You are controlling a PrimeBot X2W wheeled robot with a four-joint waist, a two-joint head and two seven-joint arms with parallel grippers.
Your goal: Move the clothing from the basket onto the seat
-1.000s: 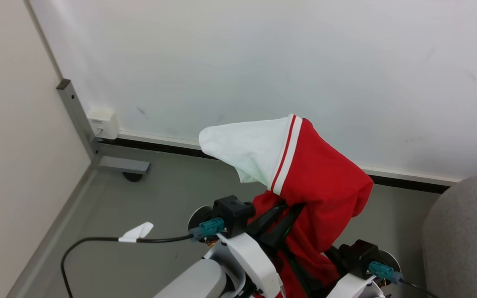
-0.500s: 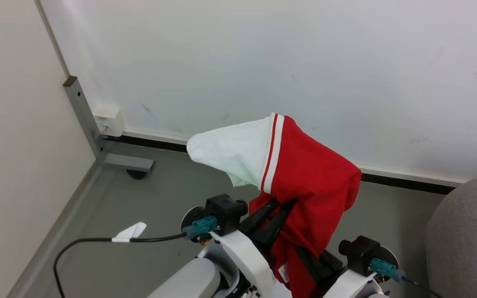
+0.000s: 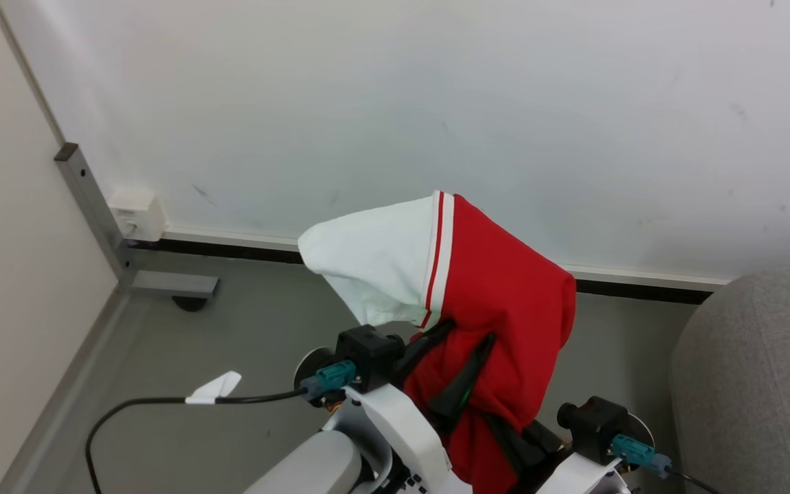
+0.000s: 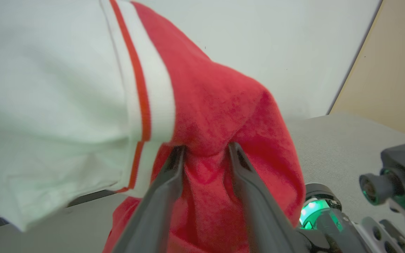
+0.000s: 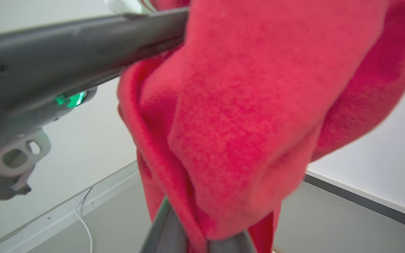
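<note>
The shirt (image 3: pixel 498 288) hangs in the air in front of the robot, well clear of the floor (image 3: pixel 258 343), with both arms under it. The left gripper (image 4: pixel 206 147) has its jaws a little apart and is letting go of a thick red fold, and the white sleeve sticks out past them. The right gripper (image 3: pixel 511 439) sits lower, and its jaws go up into the hanging red cloth. The tips are pinching it.

The sofa (image 3: pixel 758 384) lies to the robot's right, at the lower right of the head view, well apart from the shirt. The shirt's long line runs from the sleeve at the upper left down to the red tail at the right gripper. That makes the right arm the nearer one, and I judge the carry has to swing rightward.

Compared with a second ago, the whole head picture has slid, so the camera has turned. The wall box (image 3: pixel 136 214) sits further left and more sofa shows, while the left jaws have opened and the right jaws have closed on the shirt
</note>
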